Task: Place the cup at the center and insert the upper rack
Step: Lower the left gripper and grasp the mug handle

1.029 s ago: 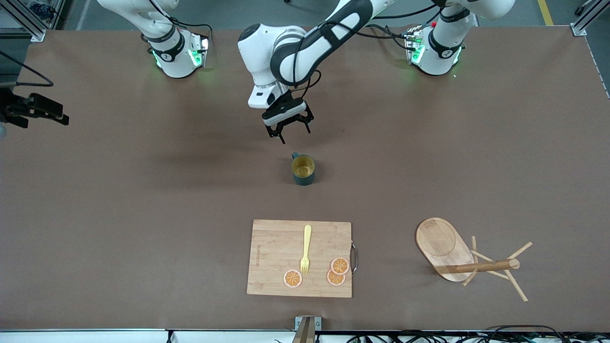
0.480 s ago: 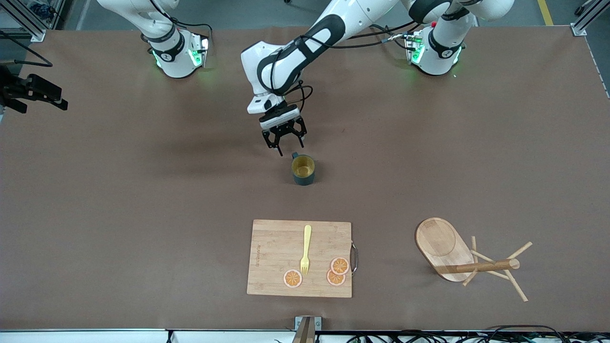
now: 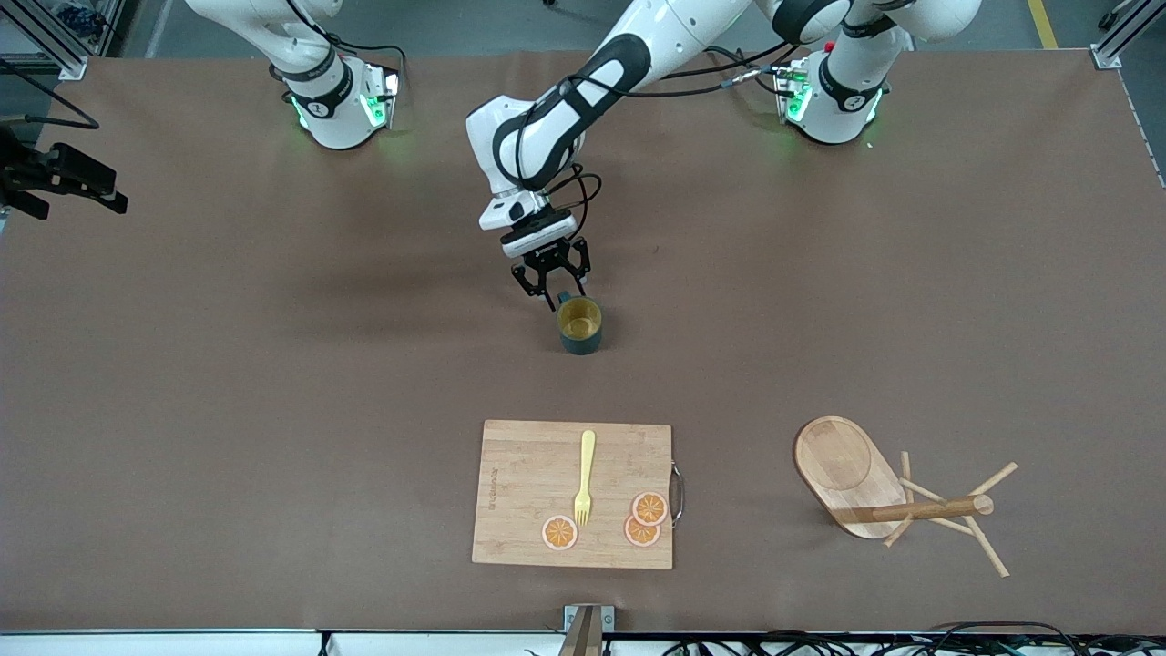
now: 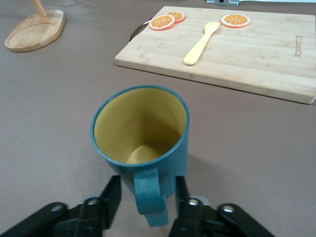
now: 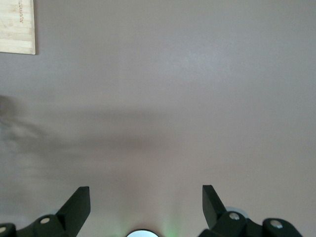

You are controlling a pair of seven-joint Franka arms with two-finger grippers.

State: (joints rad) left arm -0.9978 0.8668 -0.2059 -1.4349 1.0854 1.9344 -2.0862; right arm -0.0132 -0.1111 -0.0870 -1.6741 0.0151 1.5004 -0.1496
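**Left gripper down at the cup's handle**

Since half a second ago the left gripper (image 3: pixel 552 284) has dropped lower and closer to the cup (image 3: pixel 579 325), and its black fingers (image 4: pixel 109 201) now stand spread on either side of the small handle without clamping it. That cup stands upright near the middle of the brown matte table (image 3: pixel 228 383), where it stood before: a dark teal mug with a smooth mustard-yellow inside and a round rim.

Nearer to the front camera lies the cutting board (image 3: pixel 528 474), a flat rectangle of pale bamboo with a thin metal handle on its edge toward the left arm's end. On it rest a slim yellow fork (image 3: pixel 584 476) and three round orange slices (image 3: pixel 642 519).

Toward the left arm's end of the table, about as near to the camera as the board, the upper rack (image 3: pixel 888 497) stands upright: a light wooden oval base lying flat on the table, a round post rising upright from it, and thin pegs splayed out at angles.

At the table's edge on the right arm's end, the right gripper (image 3: pixel 55 193) waits over the edge, its dark fingers (image 5: pixel 76 207) parted wide with nothing between them.
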